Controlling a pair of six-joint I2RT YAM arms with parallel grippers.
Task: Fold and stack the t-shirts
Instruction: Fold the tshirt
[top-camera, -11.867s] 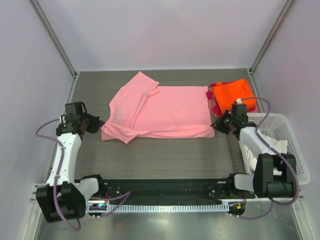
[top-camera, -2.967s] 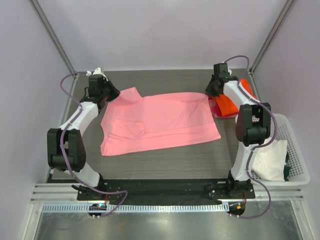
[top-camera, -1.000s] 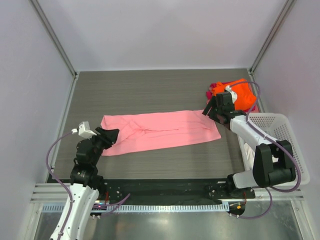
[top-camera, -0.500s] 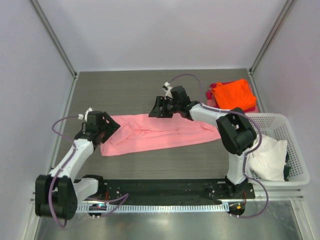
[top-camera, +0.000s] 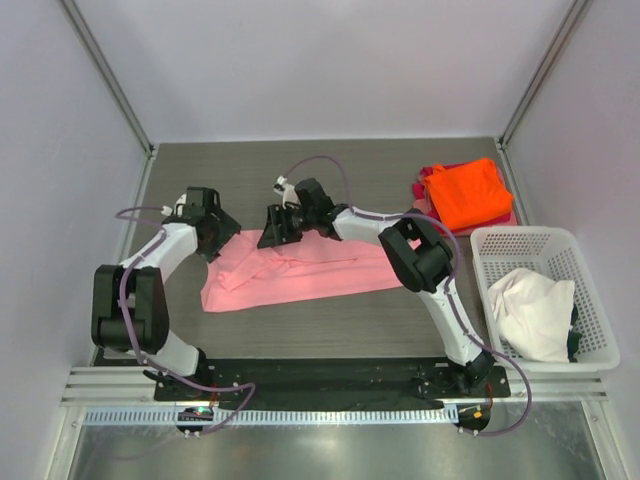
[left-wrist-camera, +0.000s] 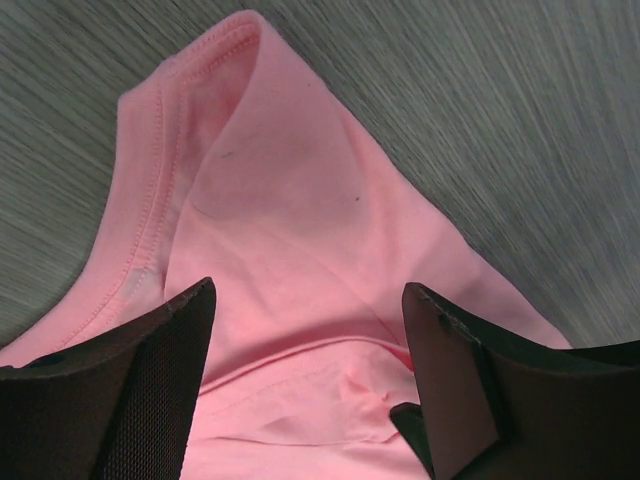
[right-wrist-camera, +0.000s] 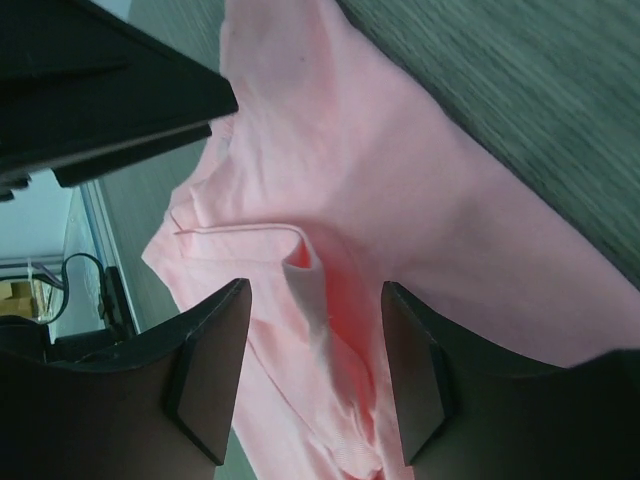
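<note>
Both your claws hang with jaws apart, holding nothing. The left claw (top-camera: 207, 228) sits over the light pink t-shirt (top-camera: 320, 268), with the shirt's hemmed corner just ahead of its fingertips. The shirt lies on the table (top-camera: 260, 170) as a long strip running from under that claw and on past the right claw (top-camera: 276, 228). The right claw hovers over the strip's far edge. Straight below it, a small raised ridge of cloth stands between its fingers without touching either.

The step in hand looks like taking hold of this end of the strip for a crosswise fold.
- **Depth:** Before you close, lower each claw until the fingertips meet the table, so you gather every layer and not just the top one.
- **Left claw:** Bite inside the hem rather than on the stitched edge, which is likelier to slip out.
- **Right claw:** Either pinch that ridge squarely or shift onto flat cloth beside it. A half-caught wrinkle would probably drag a crease through the fold.
- **Lift:** Raise both claws level and together, keeping the cloth between them taut.

The bright orange t-shirt (top-camera: 467, 192) lies well beyond the right claw, on top of the magenta-red t-shirt (top-camera: 422, 188). The cream-white t-shirt (top-camera: 530, 310) sits in the basket (top-camera: 520, 233), farther off on that same side. Make the finished fold small enough to stack on the orange one.
</note>
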